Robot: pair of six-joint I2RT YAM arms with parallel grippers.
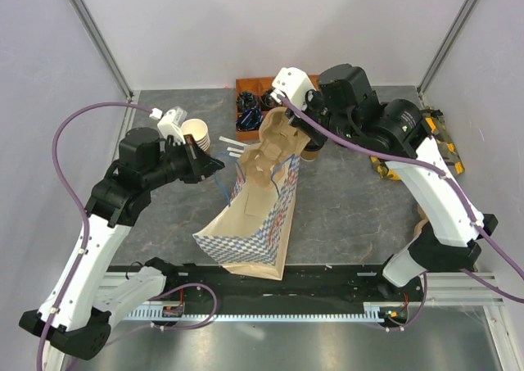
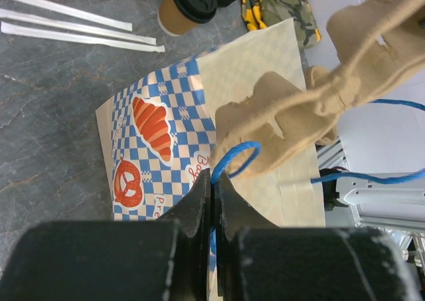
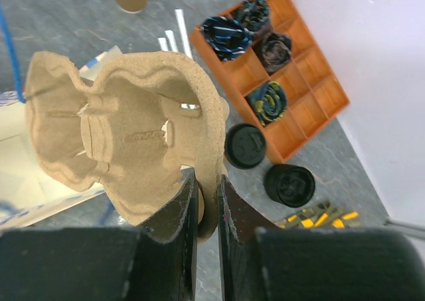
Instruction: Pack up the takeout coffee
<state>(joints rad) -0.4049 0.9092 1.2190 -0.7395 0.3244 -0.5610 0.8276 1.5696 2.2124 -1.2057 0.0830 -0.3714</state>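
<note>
Pulp carrier point(image 3: 126, 148) sits clamped in the right hand point(image 3: 207, 179) at the mouth of the paper bag point(image 2: 153, 148). The left hand point(image 2: 212, 181) pinches its blue handle point(image 2: 232, 158). Beyond the bag, the takeout coffee point(image 2: 189, 5) stands lidded on the worktop point(image 2: 53, 115), seemingly not yet packed.

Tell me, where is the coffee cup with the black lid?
The coffee cup stands right beside the orange tray, to the right of the cardboard cup holder in the right wrist view.
</note>
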